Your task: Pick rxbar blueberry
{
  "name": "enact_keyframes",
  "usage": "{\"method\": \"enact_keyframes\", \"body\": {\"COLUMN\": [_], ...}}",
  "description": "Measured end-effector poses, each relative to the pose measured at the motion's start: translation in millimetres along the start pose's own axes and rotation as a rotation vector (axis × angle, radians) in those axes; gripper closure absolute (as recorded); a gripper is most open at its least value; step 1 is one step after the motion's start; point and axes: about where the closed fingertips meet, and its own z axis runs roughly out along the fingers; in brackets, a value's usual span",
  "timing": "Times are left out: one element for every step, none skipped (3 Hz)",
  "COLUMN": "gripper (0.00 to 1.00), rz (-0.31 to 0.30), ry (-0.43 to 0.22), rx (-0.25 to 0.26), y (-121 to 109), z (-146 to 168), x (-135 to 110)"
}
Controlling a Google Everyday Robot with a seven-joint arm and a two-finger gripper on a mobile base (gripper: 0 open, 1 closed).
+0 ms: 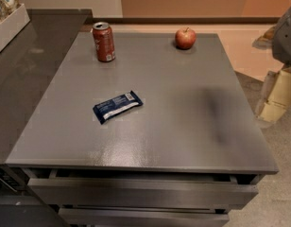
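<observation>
Only one camera here: it's looking steeply down from above the front edge of the worktop [183, 126], facing the far edge, fairly close in, with the gripper [277, 96] hanging just past the right edge.

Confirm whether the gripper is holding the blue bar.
No: the rxbar blueberry lies on the table; the gripper hangs beyond its right edge.
</observation>
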Motion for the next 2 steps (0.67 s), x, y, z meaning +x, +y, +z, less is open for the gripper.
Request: {"method": "enact_keyframes", "body": {"gripper": [0.00,0.00], "rz": [-0.023,-0.080], "ry": [-0.038,-0.137], "rx": [-0.005,-0.024], "y": [-5,-18], "z": [8,30], "x": [-11,-42]}}
